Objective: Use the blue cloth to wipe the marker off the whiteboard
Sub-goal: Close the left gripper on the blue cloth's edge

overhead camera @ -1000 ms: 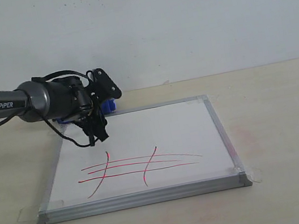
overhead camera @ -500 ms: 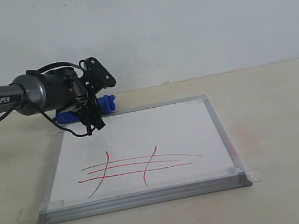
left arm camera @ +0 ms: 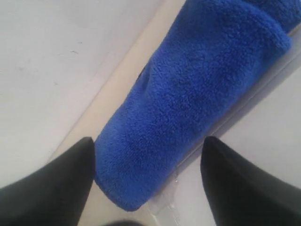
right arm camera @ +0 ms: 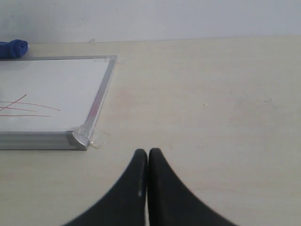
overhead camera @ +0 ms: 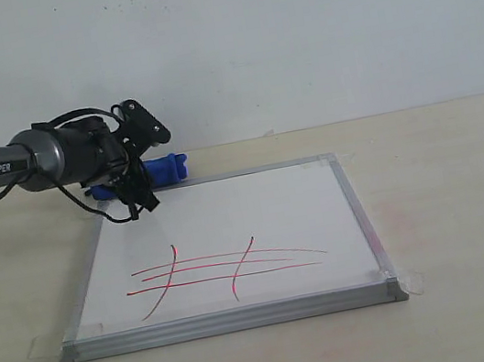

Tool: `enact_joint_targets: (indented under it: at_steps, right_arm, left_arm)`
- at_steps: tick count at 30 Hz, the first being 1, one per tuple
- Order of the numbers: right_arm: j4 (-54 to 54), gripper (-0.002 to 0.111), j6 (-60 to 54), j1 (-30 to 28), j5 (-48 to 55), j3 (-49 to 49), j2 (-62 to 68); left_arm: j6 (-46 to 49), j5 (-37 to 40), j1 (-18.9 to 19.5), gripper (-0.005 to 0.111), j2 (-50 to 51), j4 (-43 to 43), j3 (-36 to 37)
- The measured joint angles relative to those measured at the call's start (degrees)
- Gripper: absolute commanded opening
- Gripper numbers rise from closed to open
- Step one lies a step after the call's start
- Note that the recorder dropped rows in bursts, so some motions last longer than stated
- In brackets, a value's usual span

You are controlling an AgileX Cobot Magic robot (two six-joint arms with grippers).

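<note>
The blue cloth (overhead camera: 166, 169) lies rolled on the table against the far left corner of the whiteboard (overhead camera: 247, 208). My left gripper (overhead camera: 147, 166) hangs over the cloth's left part and hides it in the exterior view. In the left wrist view the left gripper (left arm camera: 148, 147) is open, its black fingers (left arm camera: 61, 183) on either side of the blue cloth (left arm camera: 188, 94), not squeezing it. The red marker (overhead camera: 224, 268) lines cross the board's near half. My right gripper (right arm camera: 148, 153) is shut with nothing in it, over bare table near the whiteboard (right arm camera: 56, 77) corner.
Clear tape tabs (overhead camera: 414, 282) stick out at the board's corners. A pale wall (overhead camera: 292, 33) rises close behind the table (overhead camera: 450, 202). The right wrist view also catches the marker (right arm camera: 23, 106) lines and the blue cloth (right arm camera: 13, 48) far off.
My left gripper has moved left and back, from above the board's far left corner to over the cloth. The cloth and the board have not shifted.
</note>
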Motion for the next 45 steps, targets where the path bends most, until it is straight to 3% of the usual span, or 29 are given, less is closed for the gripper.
enact_joint_targets:
  at_steps: [10, 24, 37, 45]
  right_arm:
    - [0.00, 0.000, 0.00, 0.00, 0.00, 0.00, 0.00]
    - [0.00, 0.000, 0.00, 0.00, 0.00, 0.00, 0.00]
    - [0.00, 0.000, 0.00, 0.00, 0.00, 0.00, 0.00]
    - [0.00, 0.000, 0.00, 0.00, 0.00, 0.00, 0.00]
  left_arm:
    - [-1.13, -0.14, 0.35, 0.056, 0.00, -1.88, -0.46]
    - [5.35, -0.14, 0.46, 0.055, 0.00, -6.58, -0.46]
    - [10.74, -0.14, 0.46, 0.004, 0.00, -6.77, -0.46]
    - [11.32, -0.14, 0.46, 0.008, 0.00, -6.96, -0.46]
